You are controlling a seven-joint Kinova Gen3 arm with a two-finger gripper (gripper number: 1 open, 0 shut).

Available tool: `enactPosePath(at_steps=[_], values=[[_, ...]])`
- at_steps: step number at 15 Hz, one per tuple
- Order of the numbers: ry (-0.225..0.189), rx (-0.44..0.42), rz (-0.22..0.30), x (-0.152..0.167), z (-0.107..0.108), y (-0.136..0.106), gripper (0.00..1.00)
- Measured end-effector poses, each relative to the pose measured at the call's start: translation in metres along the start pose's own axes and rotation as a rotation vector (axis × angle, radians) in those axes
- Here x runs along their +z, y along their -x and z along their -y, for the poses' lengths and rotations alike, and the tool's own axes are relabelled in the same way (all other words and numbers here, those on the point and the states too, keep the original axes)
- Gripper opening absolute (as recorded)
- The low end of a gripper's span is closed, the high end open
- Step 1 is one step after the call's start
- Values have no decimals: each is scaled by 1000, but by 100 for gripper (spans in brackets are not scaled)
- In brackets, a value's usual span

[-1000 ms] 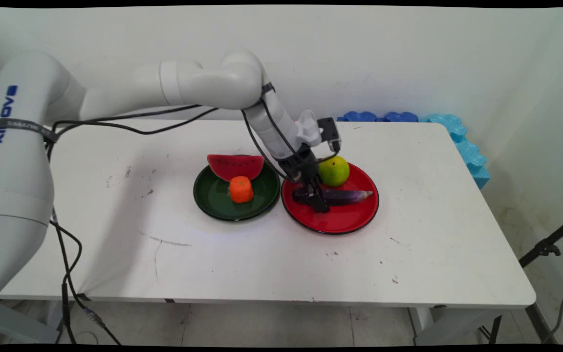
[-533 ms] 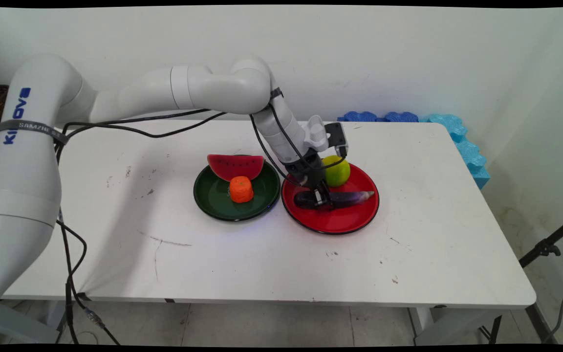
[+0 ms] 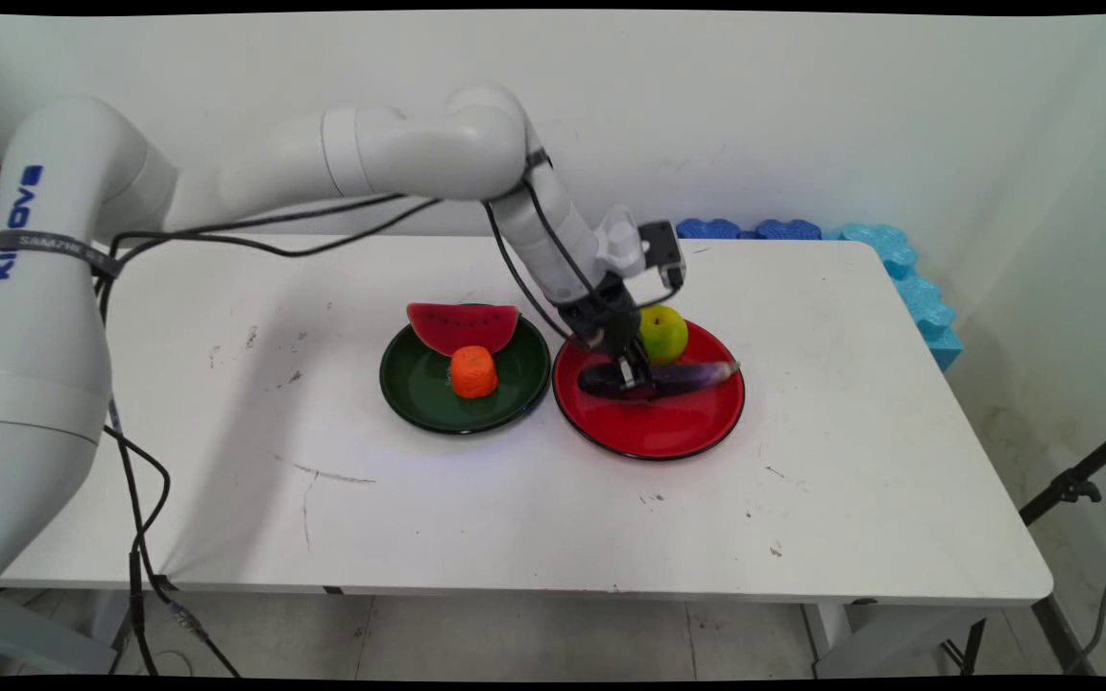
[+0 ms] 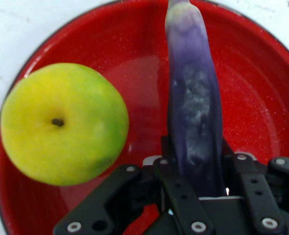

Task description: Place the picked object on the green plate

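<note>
Since half a second ago we see the long purple eggplant (image 3: 673, 377) tilted up off the glossy red plate (image 3: 659, 437) right of centre. Our black two-finger gripper (image 3: 632, 382) is clenched around its thick end, beside the yellow-green round fruit (image 4: 61, 125)

White table (image 3: 515, 518) before plain white wall (image 3: 803, 115) — blue foam mats (image 3: 889, 251) behind.

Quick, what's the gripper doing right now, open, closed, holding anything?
Gripper: closed on the purple eggplant, over the red plate.
</note>
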Motion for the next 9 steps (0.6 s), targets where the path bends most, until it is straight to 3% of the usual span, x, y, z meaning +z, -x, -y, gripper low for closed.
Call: enactPosePath(at_steps=[4, 9], values=[[-5, 0, -15, -50, 5, 6, 0], [6, -5, 16, -111, 7, 56, 0]])
